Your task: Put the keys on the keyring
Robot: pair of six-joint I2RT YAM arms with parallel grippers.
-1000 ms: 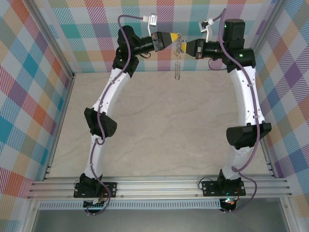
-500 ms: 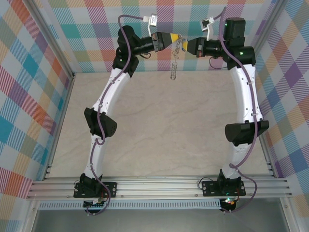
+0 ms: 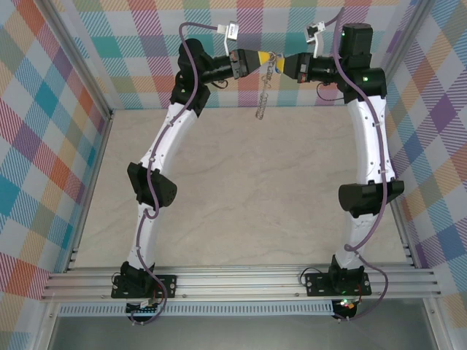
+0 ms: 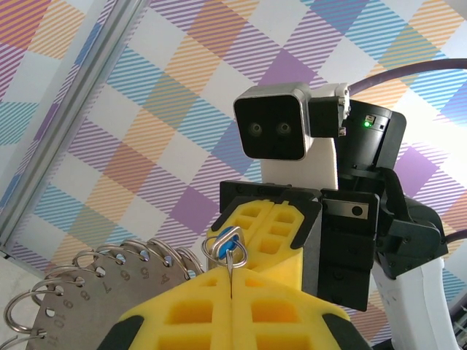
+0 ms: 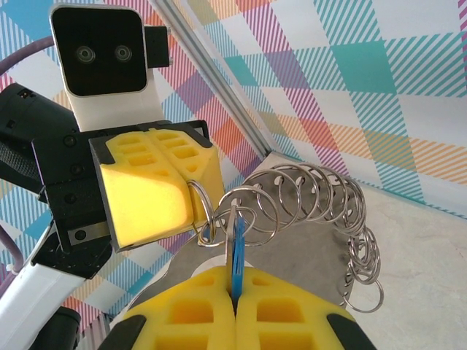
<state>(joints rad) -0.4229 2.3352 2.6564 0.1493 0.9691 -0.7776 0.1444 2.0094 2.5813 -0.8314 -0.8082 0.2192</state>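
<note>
Both grippers meet high at the back wall. My right gripper is shut on the blue-headed key, which stands edge-on between its yellow pads. The key head also shows from the left wrist, inside a small wire ring. My left gripper is shut on a thin ring of the keyring. The keyring is a grey metal plate edged with several loops. It hangs below the fingertips as a chain-like strip. Key and ring overlap; whether the key is threaded is unclear.
The checked back wall is close behind both grippers. The beige tabletop lies far below them. Aluminium frame posts run along the sides, and purple cables loop off both arms.
Both grippers have kept their height and stayed tip to tip. The hanging keyring has swung a little to the left. Both grips are unchanged.
</note>
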